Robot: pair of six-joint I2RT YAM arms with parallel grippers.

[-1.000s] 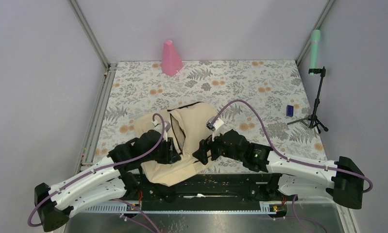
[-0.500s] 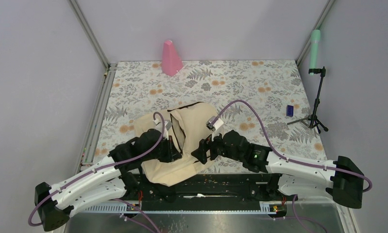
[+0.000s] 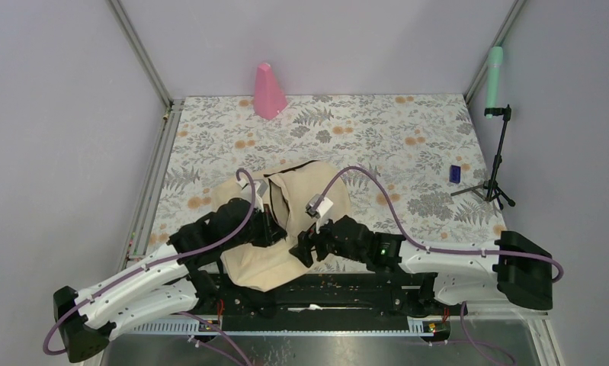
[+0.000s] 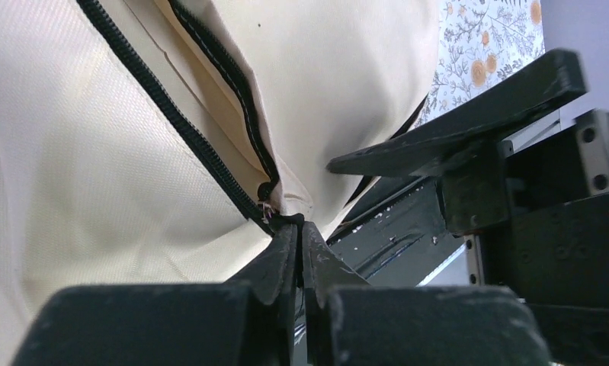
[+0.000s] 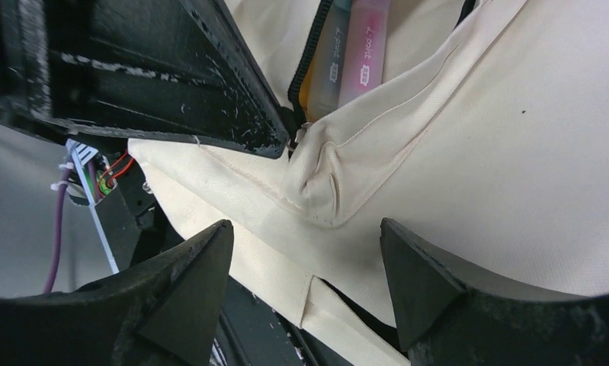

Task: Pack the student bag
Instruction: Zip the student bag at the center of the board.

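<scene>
Our left gripper [image 4: 295, 227] is pressed together, pinching the zipper pull [image 4: 284, 218] at its tips, with the student bag [image 4: 95, 168] directly ahead. Our right gripper [image 5: 305, 229] stands spread before a bag fold.

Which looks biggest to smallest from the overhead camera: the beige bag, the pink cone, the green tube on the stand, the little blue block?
1. beige bag, clearly the largest
2. pink cone
3. green tube, about as tall as the cone but much slimmer
4. blue block, by far the smallest
</scene>
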